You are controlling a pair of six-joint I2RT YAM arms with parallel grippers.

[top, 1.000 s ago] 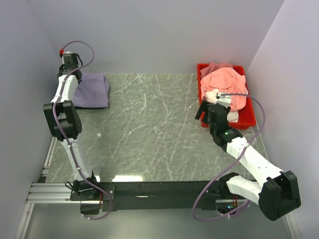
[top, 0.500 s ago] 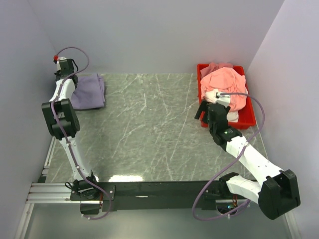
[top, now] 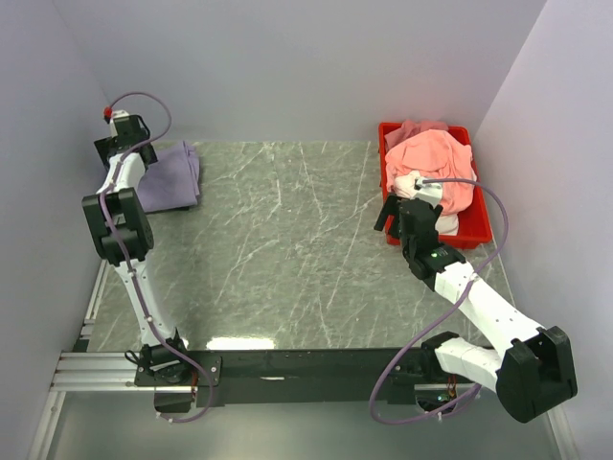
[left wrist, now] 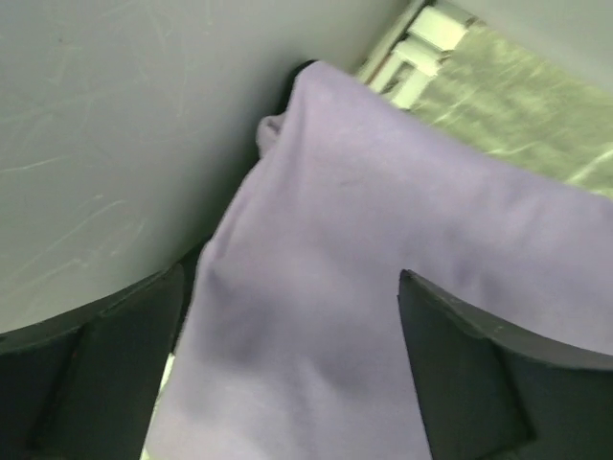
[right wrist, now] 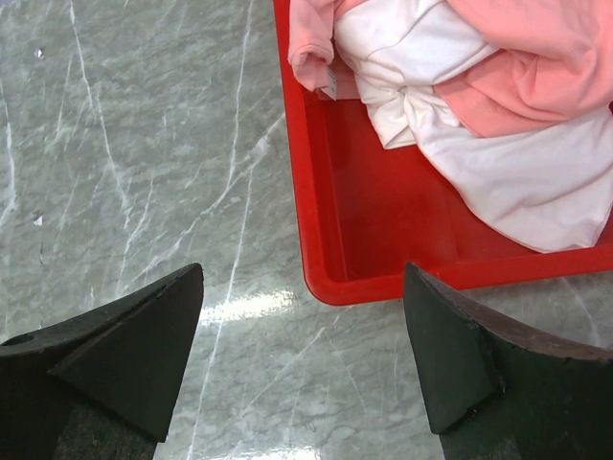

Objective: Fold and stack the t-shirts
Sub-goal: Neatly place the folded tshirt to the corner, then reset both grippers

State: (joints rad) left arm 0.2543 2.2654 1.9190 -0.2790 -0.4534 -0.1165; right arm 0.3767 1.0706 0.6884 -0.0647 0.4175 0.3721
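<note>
A folded lavender-purple t-shirt (top: 170, 176) lies at the table's far left, against the side wall. My left gripper (top: 115, 146) hovers over its back-left end. In the left wrist view that gripper (left wrist: 289, 278) is open, its fingers (left wrist: 460, 374) wide apart, with the lavender cloth (left wrist: 383, 192) spread loose beneath them. A salmon-pink t-shirt (top: 436, 158) and a white t-shirt (right wrist: 498, 163) lie crumpled in the red tray (top: 484, 228). My right gripper (top: 393, 217) hangs open and empty over the tray's near-left corner (right wrist: 316, 278).
The side wall (left wrist: 115, 125) stands right beside the lavender shirt. A marbled grey tabletop (top: 287, 240) stretches between the two arms. A metal rail (top: 91, 307) runs along the table's left edge.
My left gripper pulled the lavender shirt a little left toward the wall, then opened and let it go. The right arm has not moved.
</note>
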